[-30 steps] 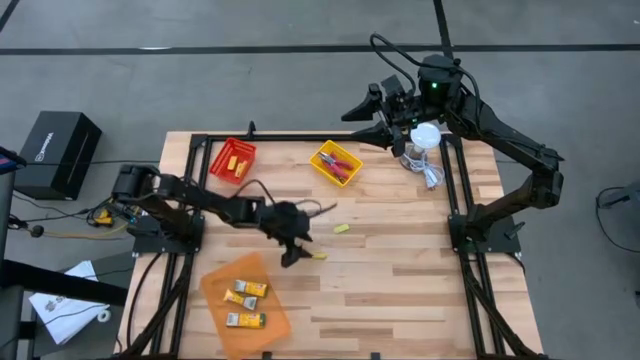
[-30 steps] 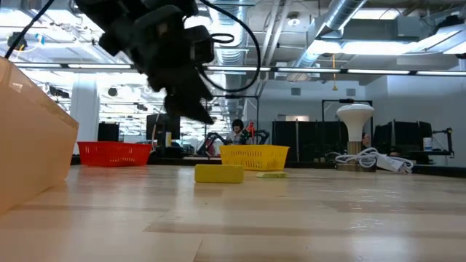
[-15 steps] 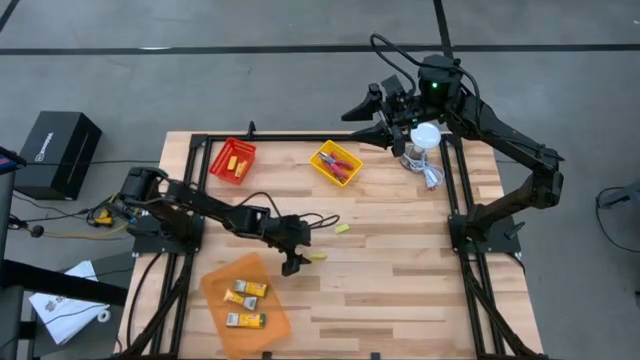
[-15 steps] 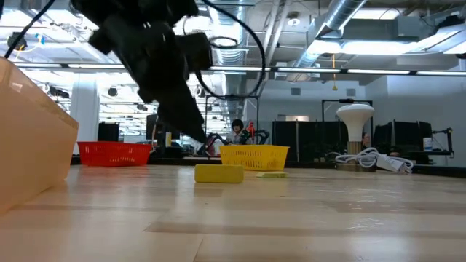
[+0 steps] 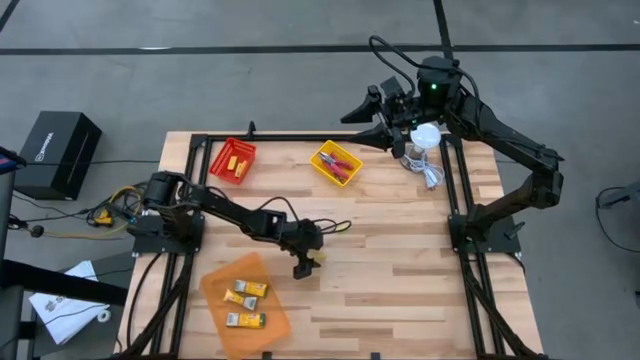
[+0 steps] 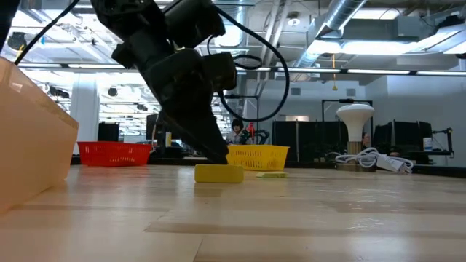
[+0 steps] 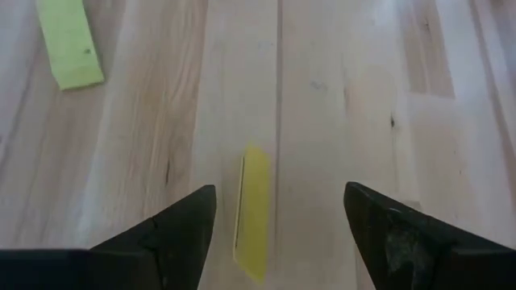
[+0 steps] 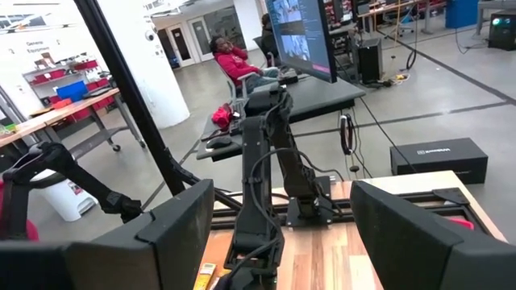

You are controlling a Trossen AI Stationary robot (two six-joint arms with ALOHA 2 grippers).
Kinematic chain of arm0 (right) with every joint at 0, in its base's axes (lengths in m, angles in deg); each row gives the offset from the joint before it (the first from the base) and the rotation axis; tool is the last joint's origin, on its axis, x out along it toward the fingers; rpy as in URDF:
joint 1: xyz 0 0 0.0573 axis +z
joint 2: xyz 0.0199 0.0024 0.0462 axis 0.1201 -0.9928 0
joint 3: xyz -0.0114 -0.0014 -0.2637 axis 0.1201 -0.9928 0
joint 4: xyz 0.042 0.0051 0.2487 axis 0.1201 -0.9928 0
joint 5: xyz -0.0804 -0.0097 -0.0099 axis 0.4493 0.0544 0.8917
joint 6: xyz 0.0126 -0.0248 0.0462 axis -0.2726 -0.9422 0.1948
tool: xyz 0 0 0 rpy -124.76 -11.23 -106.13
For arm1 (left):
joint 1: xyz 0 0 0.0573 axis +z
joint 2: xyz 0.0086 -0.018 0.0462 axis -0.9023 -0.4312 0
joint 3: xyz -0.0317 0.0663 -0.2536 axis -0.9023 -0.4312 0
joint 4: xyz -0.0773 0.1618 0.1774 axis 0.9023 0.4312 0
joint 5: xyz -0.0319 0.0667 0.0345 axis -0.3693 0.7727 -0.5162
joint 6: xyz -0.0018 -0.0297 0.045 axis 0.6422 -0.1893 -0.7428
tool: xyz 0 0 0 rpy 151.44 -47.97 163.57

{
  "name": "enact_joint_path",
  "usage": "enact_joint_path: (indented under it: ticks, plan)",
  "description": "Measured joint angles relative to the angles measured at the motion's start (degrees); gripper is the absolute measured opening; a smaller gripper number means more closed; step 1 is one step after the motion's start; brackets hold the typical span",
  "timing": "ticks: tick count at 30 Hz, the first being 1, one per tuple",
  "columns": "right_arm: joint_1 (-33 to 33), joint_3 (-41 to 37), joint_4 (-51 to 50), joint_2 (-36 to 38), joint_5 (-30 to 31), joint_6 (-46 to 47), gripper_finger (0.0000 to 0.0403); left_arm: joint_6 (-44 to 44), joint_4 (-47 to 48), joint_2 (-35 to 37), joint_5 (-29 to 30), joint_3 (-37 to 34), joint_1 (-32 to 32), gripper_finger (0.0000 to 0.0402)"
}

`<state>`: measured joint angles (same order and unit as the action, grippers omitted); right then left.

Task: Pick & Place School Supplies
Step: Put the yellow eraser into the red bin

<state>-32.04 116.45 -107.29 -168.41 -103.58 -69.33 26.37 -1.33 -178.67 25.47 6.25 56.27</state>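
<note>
Near the middle of the worktop: left arm lowered over a loose yellow stick, pick step in hand.

Largest first, the wooden worktop carries an orange tray at its near left corner holding three yellow-and-white packs, a red tray and a yellow tray along the far edge. The left gripper hangs just above the table, its fingers spread wide and empty; the left wrist view shows the yellow stick lying flat between them, and a paler green-yellow piece lies farther off. The right gripper waits high over the far edge, fingers likewise wide. By judgement, the next move calls for a short descent, closing across the stick's narrow width, then carriage to a tray.
</note>
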Motion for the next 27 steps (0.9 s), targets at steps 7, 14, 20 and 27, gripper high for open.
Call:
enact_joint_path:
  ticks: [7, 14, 20, 27]
  plan:
    - [0.02, -0.01, -0.17, 0.01, 0.02, -0.44, 0.0281, -0.02, -0.23, -0.52, 1.62, -0.08, 0.00, 0.0258]
    - [0.00, -0.02, -0.17, 0.00, 0.00, -0.58, 0.0281, 1.27, -1.46, -4.54, 0.96, 0.34, 0.26, 0.0244]
    - [0.02, -0.02, -0.17, 0.02, -0.02, -0.59, 0.0281, 1.05, -1.20, -5.30, 2.41, -0.07, 0.91, 0.0209]
    - [0.00, 0.00, -0.15, 0.02, -0.07, -0.55, 0.0281, 2.15, -1.61, -5.30, 3.53, -1.47, 1.20, 0.0028]
